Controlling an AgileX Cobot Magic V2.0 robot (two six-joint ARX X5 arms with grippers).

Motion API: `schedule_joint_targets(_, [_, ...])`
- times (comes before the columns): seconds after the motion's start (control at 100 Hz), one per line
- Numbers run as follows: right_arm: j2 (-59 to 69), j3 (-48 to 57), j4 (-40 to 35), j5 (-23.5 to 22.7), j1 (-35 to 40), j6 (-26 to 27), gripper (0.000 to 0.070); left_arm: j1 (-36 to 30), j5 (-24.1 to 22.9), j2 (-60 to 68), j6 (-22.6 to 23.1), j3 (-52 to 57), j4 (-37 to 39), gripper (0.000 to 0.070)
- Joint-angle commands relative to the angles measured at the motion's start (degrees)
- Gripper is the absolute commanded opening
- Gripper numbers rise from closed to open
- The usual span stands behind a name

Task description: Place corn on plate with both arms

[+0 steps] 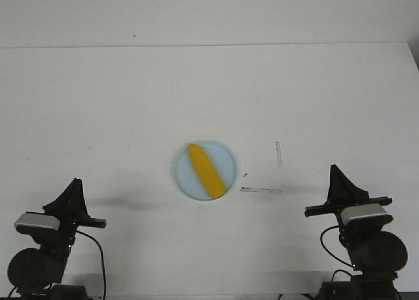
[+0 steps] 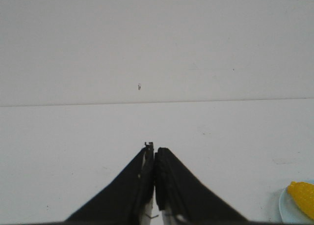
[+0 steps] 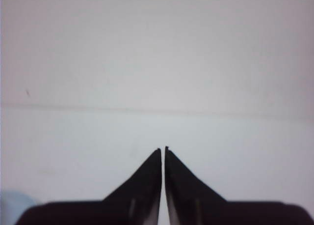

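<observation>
The yellow corn (image 1: pixel 206 169) lies diagonally on the pale blue plate (image 1: pixel 183 174) in the middle of the white table. My left gripper (image 1: pixel 75 182) stands shut at the near left, well apart from the plate, with nothing between its fingers (image 2: pixel 169 176). At the near right my right gripper (image 1: pixel 334 169) is likewise shut and empty. In the left wrist view the corn (image 2: pixel 303 196) and a sliver of the plate (image 2: pixel 285 205) show at the frame's edge beside the left gripper (image 2: pixel 154 149). The right wrist view shows the right gripper (image 3: pixel 163 149) over bare table.
Two thin grey tape marks (image 1: pixel 260 190) lie on the table just right of the plate. The table's far edge (image 1: pixel 196 46) meets a white wall. Black cables trail from both arm bases at the near edge.
</observation>
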Motion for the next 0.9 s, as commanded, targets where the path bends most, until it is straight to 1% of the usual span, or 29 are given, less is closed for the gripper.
schedule_joint_targets(0.0, [-1.49, 0.02, 0.46, 0.09, 0.07, 0.74, 0.0009, 0.09, 0.02, -0.13, 0.48, 0.57, 0.66, 0.0001])
schedule_joint_targets(0.24, [-5.22, 0.04, 0.48, -0.31, 0.04, 0.74, 0.0009, 0.09, 0.02, -0.13, 0.48, 0.57, 0.68, 0.0001])
schedule_joint_targets(0.89, [-5.22, 0.04, 0.5, -0.28, 0.04, 0.74, 0.0009, 0.09, 0.02, -0.13, 0.5, 0.57, 0.68, 0.0001])
